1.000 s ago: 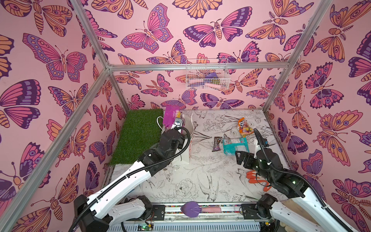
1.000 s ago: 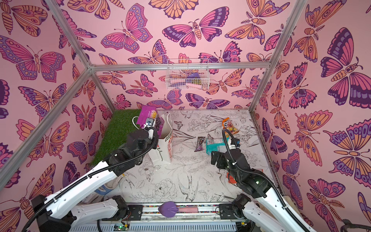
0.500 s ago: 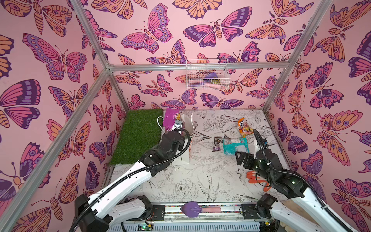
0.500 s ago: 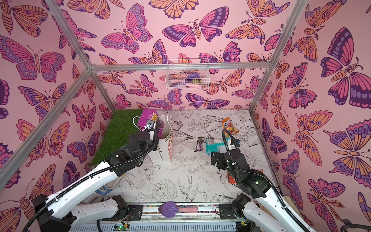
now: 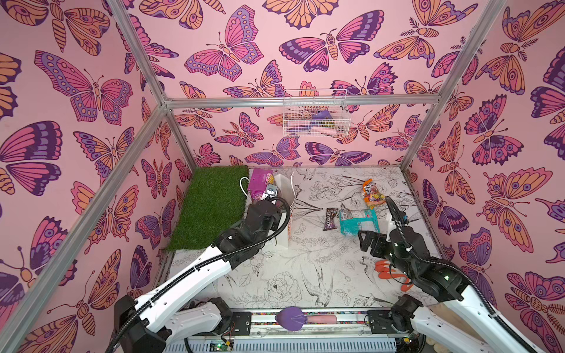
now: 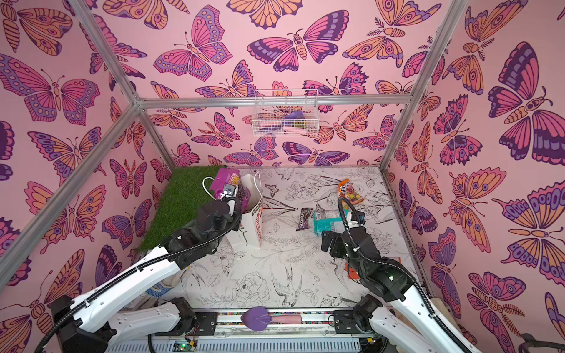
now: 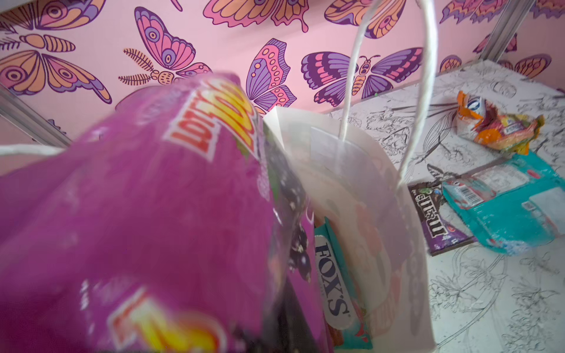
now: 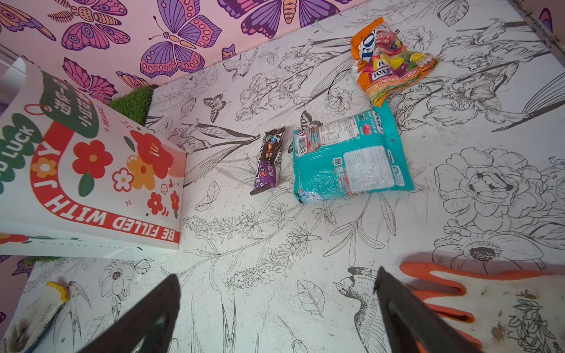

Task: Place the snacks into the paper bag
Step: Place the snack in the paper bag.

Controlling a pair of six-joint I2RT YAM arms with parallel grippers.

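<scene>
- Left wrist view: the purple grape bag fills the near field, blurred, over the open mouth of the white paper bag. A FOX'S packet stands inside the bag.
- Left gripper: at the bag's mouth, against the purple grape bag in both top views. Its fingers are nearly shut on the packet.
- Right gripper: jaws wide apart and empty, hovering above the table, with an orange glove just beside one finger.
- On the table, well apart from the paper bag: a brown M&M's wrapper, a teal packet just beside it, and an orange FOX'S packet near the teal one.
- The paper bag stands upright at the edge of the grass mat.
</scene>
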